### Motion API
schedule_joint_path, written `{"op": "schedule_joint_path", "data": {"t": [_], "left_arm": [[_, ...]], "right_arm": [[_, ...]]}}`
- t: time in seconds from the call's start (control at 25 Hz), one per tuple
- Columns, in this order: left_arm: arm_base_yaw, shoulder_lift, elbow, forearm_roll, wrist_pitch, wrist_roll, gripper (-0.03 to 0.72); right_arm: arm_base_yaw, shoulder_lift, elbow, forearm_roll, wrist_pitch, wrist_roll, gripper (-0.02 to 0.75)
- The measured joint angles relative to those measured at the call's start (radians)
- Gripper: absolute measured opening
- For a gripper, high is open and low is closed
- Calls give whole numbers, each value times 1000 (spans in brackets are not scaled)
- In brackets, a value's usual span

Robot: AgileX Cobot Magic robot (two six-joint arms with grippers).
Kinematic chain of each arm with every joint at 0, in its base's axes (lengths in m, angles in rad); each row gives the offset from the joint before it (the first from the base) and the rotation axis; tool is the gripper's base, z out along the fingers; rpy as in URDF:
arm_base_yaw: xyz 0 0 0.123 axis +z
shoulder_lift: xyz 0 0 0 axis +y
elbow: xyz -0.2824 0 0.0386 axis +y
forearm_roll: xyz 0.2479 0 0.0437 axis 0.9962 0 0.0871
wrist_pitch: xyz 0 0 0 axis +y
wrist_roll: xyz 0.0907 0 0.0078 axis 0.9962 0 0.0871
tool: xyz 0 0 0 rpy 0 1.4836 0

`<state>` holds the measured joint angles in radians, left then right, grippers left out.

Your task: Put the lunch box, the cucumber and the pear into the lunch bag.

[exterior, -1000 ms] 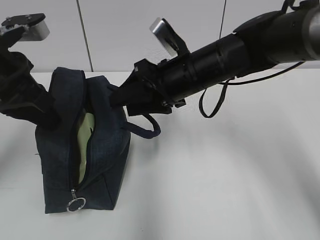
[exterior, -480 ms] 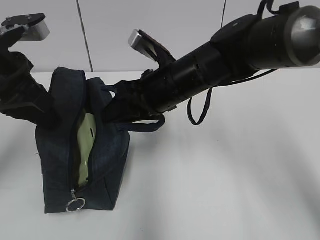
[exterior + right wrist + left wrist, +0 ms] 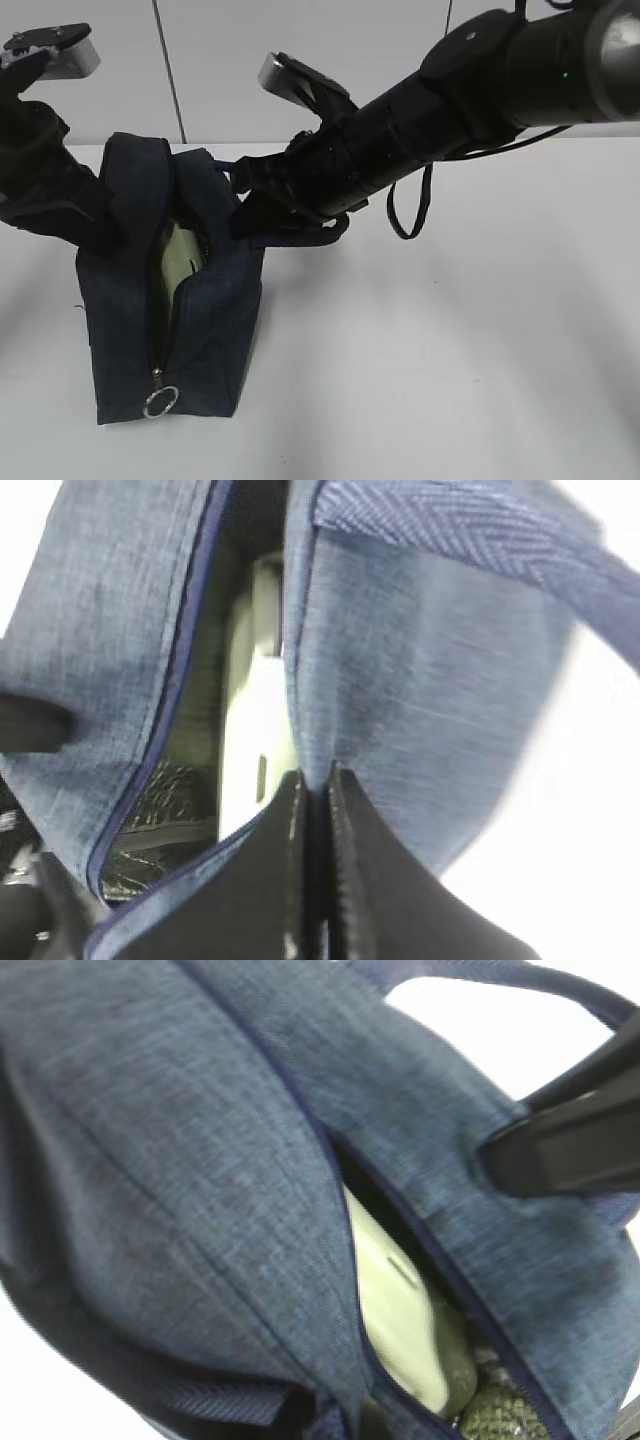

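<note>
A plain white tabletop (image 3: 450,360) met a pale wall with dark seams; no readable writing showed. The lunch bag (image 3: 170,300) stood left of centre, the lunch box (image 3: 178,255) inside its opening. The right tool (image 3: 310,810) pinched the bag's edge; the left tool (image 3: 100,225) gripped its far side.
</note>
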<state>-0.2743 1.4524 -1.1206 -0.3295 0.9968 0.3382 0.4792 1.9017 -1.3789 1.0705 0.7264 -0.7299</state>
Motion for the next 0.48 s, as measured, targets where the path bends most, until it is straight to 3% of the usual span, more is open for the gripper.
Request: {"op": "schedule_joint_path", "data": {"t": [0.2, 0.48], "left_arm": [[0, 36, 0, -50, -37, 0, 21], [-1, 98, -33, -109, -61, 26, 21]], "right_arm": [[-19, -87, 55, -106, -13, 82, 15], [-23, -210, 243, -75, -121, 81, 14]]}}
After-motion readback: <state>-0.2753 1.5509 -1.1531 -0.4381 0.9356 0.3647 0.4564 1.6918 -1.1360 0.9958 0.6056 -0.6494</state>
